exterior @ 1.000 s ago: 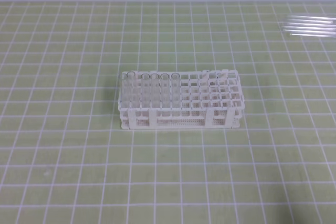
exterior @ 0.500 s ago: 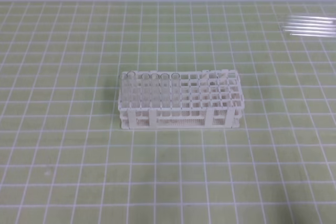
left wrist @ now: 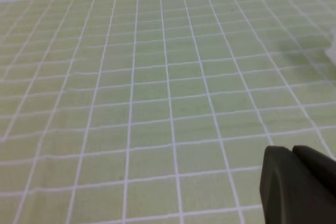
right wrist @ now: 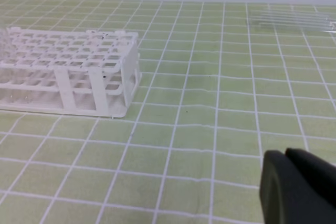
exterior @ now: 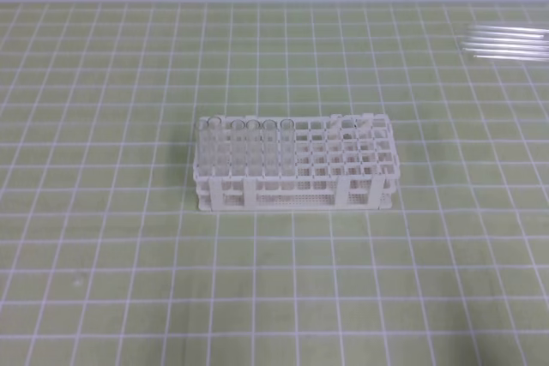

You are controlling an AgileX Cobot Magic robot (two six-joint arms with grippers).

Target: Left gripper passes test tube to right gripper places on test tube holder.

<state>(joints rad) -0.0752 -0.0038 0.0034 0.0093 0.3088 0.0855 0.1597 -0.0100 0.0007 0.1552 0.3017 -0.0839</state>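
The white test tube holder (exterior: 296, 165) stands in the middle of the green grid mat, and the right wrist view has it at the left (right wrist: 68, 72). Several clear tubes (exterior: 249, 132) stand upright in its left end. More clear test tubes (exterior: 506, 43) lie side by side on the mat at the far right, faintly visible in the right wrist view (right wrist: 294, 20). Neither arm appears in the exterior view. The left gripper (left wrist: 292, 151) shows only in its own wrist view, shut and holding nothing, over bare mat. The right gripper (right wrist: 286, 155) is likewise shut on nothing, low over the mat to the right of the holder.
The mat (exterior: 103, 255) ends at a pale wall along the back edge. A white sliver (left wrist: 332, 52) shows at the right edge of the left wrist view; I cannot tell what it is.
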